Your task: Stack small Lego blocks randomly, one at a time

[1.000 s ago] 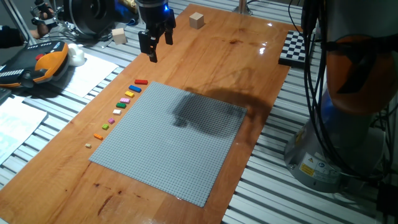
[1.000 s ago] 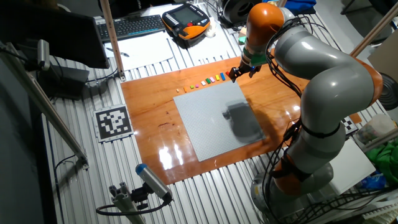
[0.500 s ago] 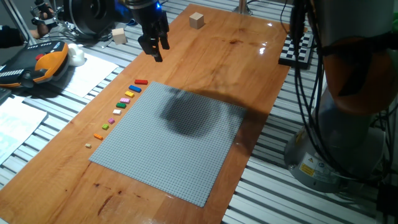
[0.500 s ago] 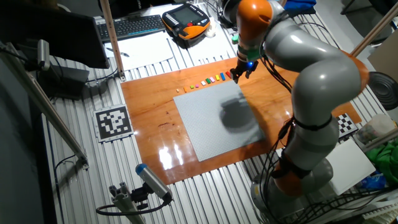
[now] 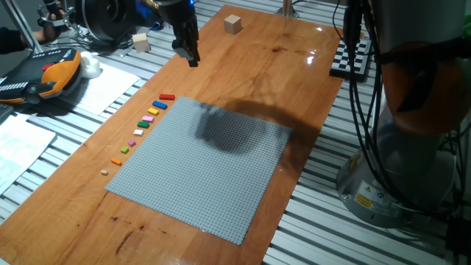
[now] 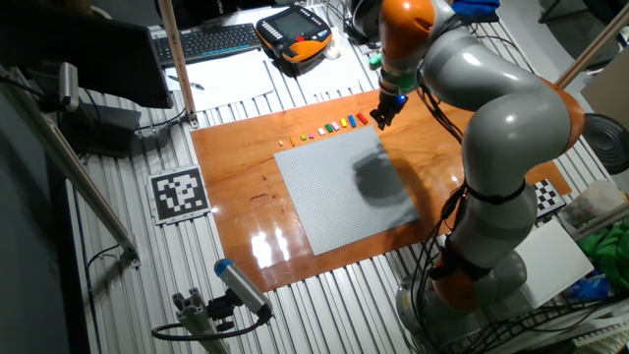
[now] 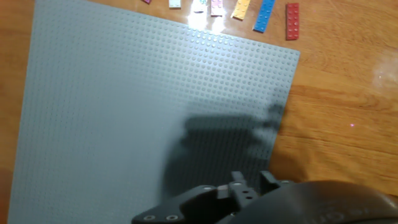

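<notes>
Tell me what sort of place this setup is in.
Most likely a robotics lab. The wooden table sits on slotted aluminium framing; a teach pendant and keyboard lie behind it, and printed marker boards sit nearby. The gripper hangs near a row of Lego blocks.

Bright overhead light, soft baseplate [image 5: 199,165] shadow.

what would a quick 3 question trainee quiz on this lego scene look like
1. True or false: a brick already sits on the grey baseplate.
2. Which brick ends the row nearest the gripper? A) red B) tan C) green
3. How many wooden cubes lie on the wooden tabletop or beside it?

Key:
1. False; the small Lego blocks all lie in a row off the plate's edge.
2. A, the red brick.
3. Two; the second cube is near the table's edge.
</notes>
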Robot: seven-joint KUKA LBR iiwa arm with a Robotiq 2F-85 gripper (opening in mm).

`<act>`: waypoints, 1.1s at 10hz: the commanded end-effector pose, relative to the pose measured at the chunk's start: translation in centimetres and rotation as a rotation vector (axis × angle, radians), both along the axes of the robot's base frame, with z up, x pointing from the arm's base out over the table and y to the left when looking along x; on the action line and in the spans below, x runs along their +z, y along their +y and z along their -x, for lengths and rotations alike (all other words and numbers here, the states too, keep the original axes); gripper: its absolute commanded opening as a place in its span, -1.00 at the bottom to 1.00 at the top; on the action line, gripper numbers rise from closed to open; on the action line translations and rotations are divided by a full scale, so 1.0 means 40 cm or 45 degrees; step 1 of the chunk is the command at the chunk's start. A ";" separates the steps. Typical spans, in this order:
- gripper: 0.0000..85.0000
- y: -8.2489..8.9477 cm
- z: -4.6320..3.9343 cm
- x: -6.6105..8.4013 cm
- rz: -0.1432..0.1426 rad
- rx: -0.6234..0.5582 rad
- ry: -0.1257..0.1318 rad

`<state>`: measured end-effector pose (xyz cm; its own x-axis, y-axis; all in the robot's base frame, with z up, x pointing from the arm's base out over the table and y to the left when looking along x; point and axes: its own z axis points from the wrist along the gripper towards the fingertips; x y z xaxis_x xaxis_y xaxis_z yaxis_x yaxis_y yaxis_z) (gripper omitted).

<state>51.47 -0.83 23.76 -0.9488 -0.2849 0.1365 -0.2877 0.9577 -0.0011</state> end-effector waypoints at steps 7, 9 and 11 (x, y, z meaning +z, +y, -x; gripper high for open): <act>-1.00 0.002 0.000 -0.001 0.037 -0.005 -0.001; -1.00 0.002 0.000 -0.001 0.040 0.002 0.003; -1.00 0.002 0.000 -0.001 0.042 0.004 0.003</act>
